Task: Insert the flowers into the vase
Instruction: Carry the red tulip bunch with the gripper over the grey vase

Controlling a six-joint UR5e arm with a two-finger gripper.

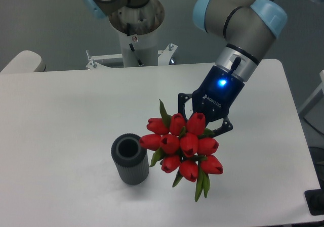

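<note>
The flowers, a bunch of red tulip buds with green leaves, hang in the air above the white table with the buds facing the camera. My gripper reaches down from the upper right, directly behind the bunch. Its fingers close in behind the buds, where the stems are hidden, so it appears shut on them. The vase, a small dark grey ribbed cylinder, stands upright on the table with its round mouth open. It is just left of the bunch, and the leftmost bud is close beside its rim.
The arm's base column stands at the table's far edge. The table's right edge and front edge are near the bunch. A pale rounded object sits at the far left.
</note>
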